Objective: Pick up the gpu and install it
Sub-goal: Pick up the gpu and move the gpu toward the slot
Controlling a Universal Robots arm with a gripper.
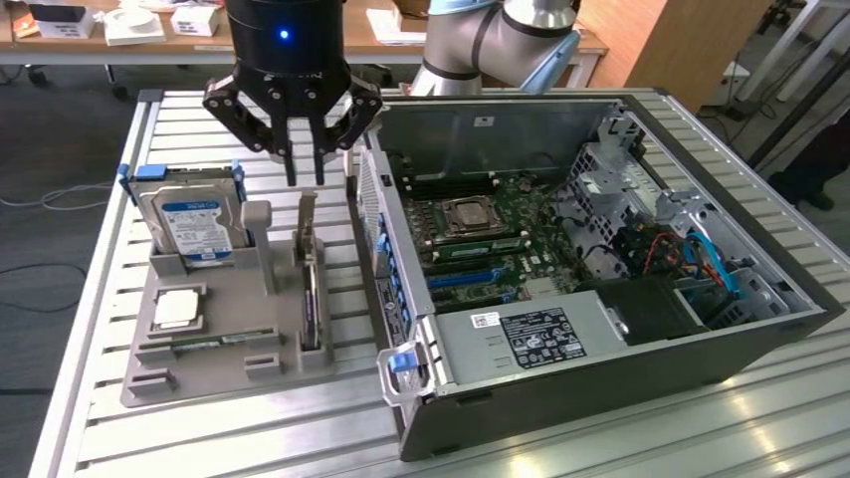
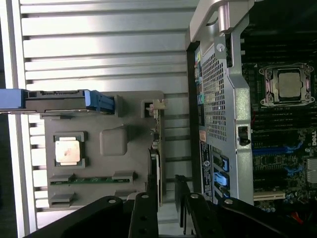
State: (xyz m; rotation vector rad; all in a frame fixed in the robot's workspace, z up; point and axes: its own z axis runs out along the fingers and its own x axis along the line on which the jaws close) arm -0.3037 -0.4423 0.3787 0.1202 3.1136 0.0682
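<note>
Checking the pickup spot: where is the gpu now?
Exterior view: the gpu stands on edge in the grey holder, between hard drive and computer case, under the gripper.

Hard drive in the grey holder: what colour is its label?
The hard drive's label is blue and white, clearest in the exterior view.

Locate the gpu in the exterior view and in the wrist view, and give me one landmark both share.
Exterior view: the gpu stands on edge in the gray holder, on its side nearest the computer case, to the exterior view's left of the case.
Wrist view: the gpu shows edge-on as a thin strip between the holder's raised block and the case.
Shared landmark: the square silver chip seated in the holder.
</note>
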